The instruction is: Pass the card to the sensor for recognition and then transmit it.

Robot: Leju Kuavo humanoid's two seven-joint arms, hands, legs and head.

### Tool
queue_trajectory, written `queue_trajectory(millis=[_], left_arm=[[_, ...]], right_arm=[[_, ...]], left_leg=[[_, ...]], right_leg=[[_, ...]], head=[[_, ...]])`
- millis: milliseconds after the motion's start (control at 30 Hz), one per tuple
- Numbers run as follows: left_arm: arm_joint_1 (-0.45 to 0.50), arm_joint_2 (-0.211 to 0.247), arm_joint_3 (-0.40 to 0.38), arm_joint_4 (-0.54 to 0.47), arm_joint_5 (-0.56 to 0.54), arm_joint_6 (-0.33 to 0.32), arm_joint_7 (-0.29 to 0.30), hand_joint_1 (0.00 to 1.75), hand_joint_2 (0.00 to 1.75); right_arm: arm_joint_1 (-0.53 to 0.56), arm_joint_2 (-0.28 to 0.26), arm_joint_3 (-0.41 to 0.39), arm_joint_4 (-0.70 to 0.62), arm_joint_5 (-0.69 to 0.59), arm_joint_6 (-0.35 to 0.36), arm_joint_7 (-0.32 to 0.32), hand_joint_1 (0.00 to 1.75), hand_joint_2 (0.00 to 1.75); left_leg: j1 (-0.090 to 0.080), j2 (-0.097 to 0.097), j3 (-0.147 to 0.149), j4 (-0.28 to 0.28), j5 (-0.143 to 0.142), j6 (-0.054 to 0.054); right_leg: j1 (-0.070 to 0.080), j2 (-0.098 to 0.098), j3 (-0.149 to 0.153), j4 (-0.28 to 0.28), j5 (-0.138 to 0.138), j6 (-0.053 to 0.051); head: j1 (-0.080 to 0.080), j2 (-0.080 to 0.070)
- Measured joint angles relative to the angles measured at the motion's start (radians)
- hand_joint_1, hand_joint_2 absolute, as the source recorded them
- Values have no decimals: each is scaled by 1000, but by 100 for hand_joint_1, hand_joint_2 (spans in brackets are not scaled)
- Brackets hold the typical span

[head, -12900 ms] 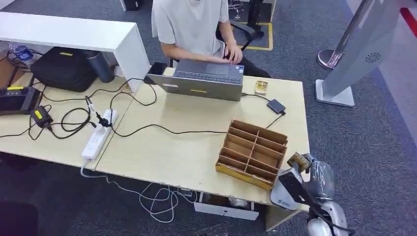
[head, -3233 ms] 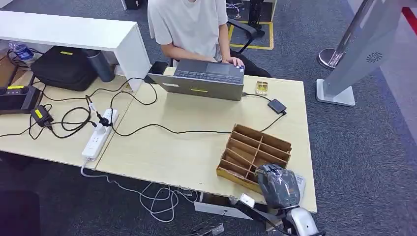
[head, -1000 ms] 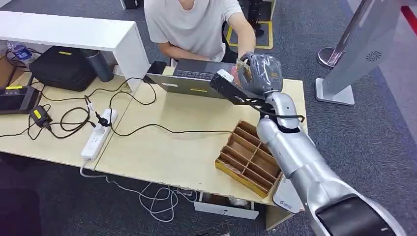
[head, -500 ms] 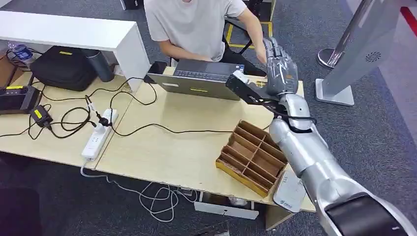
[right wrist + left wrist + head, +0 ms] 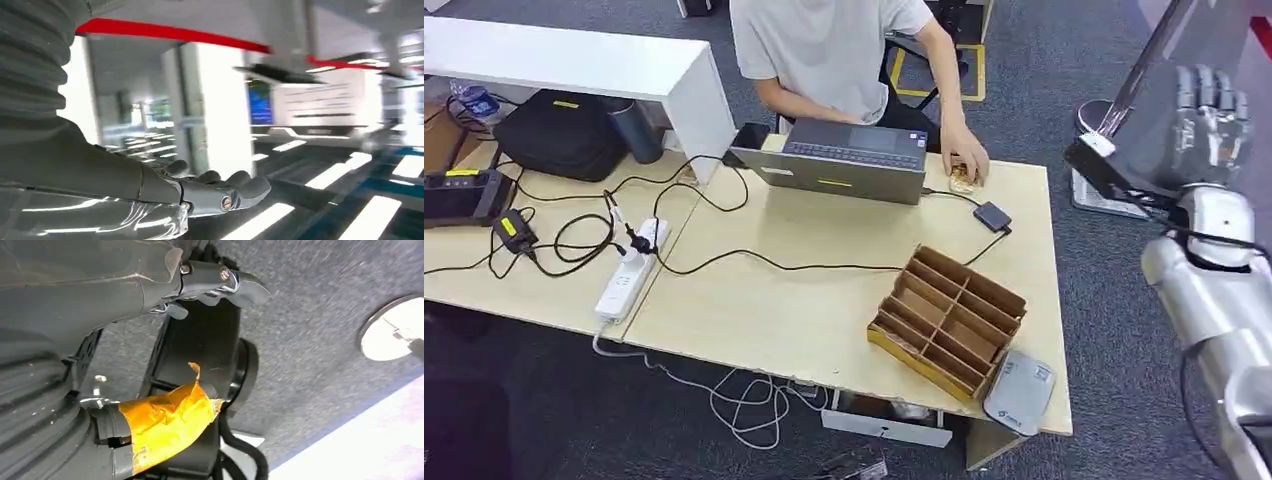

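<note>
A small yellowish card (image 5: 962,181) lies on the table's far right, beside the laptop (image 5: 839,160), and a person's hand (image 5: 959,158) rests on it. My right hand (image 5: 1209,115) is raised off the table's right side with its fingers straight and apart, holding nothing; its fingers (image 5: 220,192) stretch out bare in the right wrist view. A grey-white flat device (image 5: 1021,392) sits at the table's front right corner. A small dark box (image 5: 991,216) on a cable lies near the card. My left hand (image 5: 215,282) hangs over the carpet, holding nothing.
A wooden divider box (image 5: 949,315) stands between the device and the dark box. A person sits behind the laptop. Cables, a power strip (image 5: 629,270) and a black bag (image 5: 559,135) occupy the left. A grey stand (image 5: 1159,40) rises behind my right hand.
My right hand held the card over the laptop's right end, opened, then swung right and off the table without it. The person's hand came down onto the card on the table.
</note>
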Motion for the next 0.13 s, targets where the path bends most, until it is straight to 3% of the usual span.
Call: queue_trajectory(millis=[133], left_arm=[[0,1,-2,0,-6,13,-27,0,175]], right_arm=[[66,-106,-46,11,-4,-4,9,0,175]], left_leg=[[0,3,0,0,-1,1]], right_leg=[[0,3,-1,-1,0,1]], head=[[0,0]])
